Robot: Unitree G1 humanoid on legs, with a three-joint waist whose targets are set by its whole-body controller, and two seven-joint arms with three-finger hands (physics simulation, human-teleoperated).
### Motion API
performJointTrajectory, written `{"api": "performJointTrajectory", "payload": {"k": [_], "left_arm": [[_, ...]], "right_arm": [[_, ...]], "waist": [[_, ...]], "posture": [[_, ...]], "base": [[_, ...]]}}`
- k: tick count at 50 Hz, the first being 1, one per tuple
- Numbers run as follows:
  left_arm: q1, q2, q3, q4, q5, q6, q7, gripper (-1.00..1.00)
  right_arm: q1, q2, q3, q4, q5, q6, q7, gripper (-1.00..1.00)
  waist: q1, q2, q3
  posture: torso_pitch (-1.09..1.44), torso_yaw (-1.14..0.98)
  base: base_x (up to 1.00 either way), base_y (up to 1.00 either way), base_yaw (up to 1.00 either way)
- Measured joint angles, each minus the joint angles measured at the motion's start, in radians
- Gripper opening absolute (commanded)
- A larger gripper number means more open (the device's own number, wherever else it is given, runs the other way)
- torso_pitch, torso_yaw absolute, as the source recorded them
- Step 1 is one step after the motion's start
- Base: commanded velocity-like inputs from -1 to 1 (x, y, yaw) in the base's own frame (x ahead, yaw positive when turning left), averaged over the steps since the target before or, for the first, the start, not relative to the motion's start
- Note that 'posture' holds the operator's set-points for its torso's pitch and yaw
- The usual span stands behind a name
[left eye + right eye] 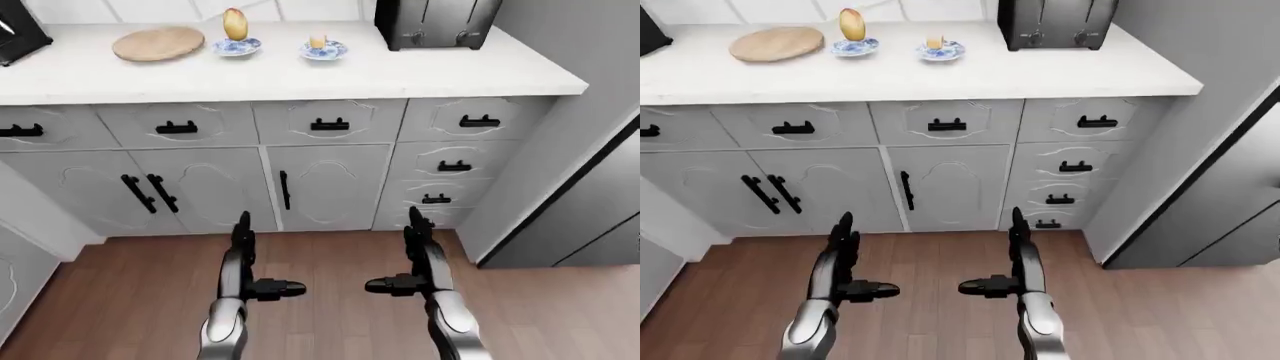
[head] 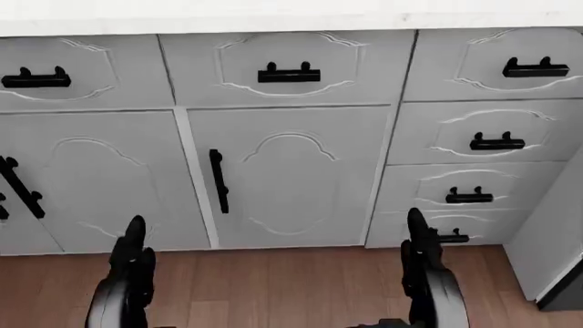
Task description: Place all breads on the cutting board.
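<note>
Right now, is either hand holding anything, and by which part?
Nothing is held. The left hand and right hand are open and empty above the floor, short of the counter.

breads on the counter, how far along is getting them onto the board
Nothing is done yet. The round wooden cutting board holds nothing. The oval golden bread and the small pale bread piece each sit on a blue patterned saucer beside it. Nothing is in hand: the left hand and right hand are open, low before the cabinets. Both breads remain.
</note>
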Motion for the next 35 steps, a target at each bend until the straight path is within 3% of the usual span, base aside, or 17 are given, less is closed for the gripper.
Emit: {"api": "performJointTrajectory", "payload": {"k": [1, 3, 5, 7, 11, 23, 25, 27, 30, 33, 35], "left_arm": [[0.011, 0.001, -0.002, -0.044, 0.000, 0.014, 0.000, 1.00], [0.004, 0.000, -0.009, -0.157, 0.001, 0.035, -0.001, 1.00], [-0.008, 0.000, -0.010, -0.192, 0.001, 0.033, -0.004, 1.00], [0.000, 0.003, -0.004, -0.200, 0.001, 0.046, -0.007, 1.00], [-0.006, 0.006, 0.007, -0.241, 0.006, 0.124, -0.004, 1.00], [-0.232, 0.062, 0.076, -0.641, -0.087, 0.589, 0.001, 1.00], [-0.245, 0.070, 0.083, -0.660, -0.096, 0.626, 0.004, 1.00], [-0.248, 0.075, 0.086, -0.654, -0.101, 0.652, 0.005, 1.00], [-0.268, 0.087, 0.097, -0.679, -0.105, 0.690, 0.011, 1.00], [-0.293, 0.096, 0.105, -0.703, -0.108, 0.724, 0.016, 1.00], [-0.306, 0.095, 0.103, -0.725, -0.119, 0.752, 0.016, 1.00]], "right_arm": [[-0.001, -0.001, 0.002, -0.014, 0.001, -0.004, 0.003, 1.00], [-0.020, -0.005, -0.002, -0.049, 0.002, -0.030, 0.005, 1.00], [-0.025, 0.000, 0.003, -0.054, -0.001, -0.041, 0.004, 1.00], [-0.018, 0.002, 0.012, -0.055, -0.002, -0.032, 0.005, 1.00], [-0.042, -0.006, 0.002, -0.084, -0.012, 0.032, -0.006, 1.00], [-0.163, -0.026, -0.034, -0.394, 0.026, 0.304, -0.013, 1.00], [-0.184, -0.031, -0.034, -0.425, 0.041, 0.352, -0.010, 1.00], [-0.198, -0.034, -0.032, -0.446, 0.051, 0.396, -0.008, 1.00], [-0.214, -0.037, -0.027, -0.488, 0.061, 0.428, -0.003, 1.00], [-0.224, -0.039, -0.022, -0.516, 0.066, 0.463, 0.000, 1.00], [-0.233, -0.045, -0.029, -0.524, 0.064, 0.484, -0.002, 1.00]], "waist": [[-0.002, -0.005, -0.010], [0.006, -0.005, -0.057], [0.008, -0.011, -0.039], [0.006, -0.007, -0.054], [0.008, -0.002, -0.052], [0.007, 0.000, -0.080], [0.007, 0.003, -0.079], [0.008, 0.006, -0.050], [0.012, -0.015, -0.017], [0.012, -0.043, -0.013], [0.003, -0.026, -0.015]], "posture": [[0.00, 0.00], [0.00, 0.00], [0.00, 0.00], [0.00, 0.00], [0.00, 0.00], [0.00, 0.00], [0.00, 0.00], [0.00, 0.00], [0.00, 0.00], [0.00, 0.00], [0.00, 0.00]], "base": [[0.00, 0.00, 0.00], [0.00, 0.00, 0.00], [0.00, 0.00, 0.00], [0.00, 0.00, 0.00], [0.00, 0.00, 0.00], [0.00, 0.00, 0.00], [0.19, 0.00, 0.00], [0.48, 0.00, 0.00], [0.55, 0.00, 0.00], [0.58, 0.00, 0.00], [0.59, 0.00, 0.00]]}}
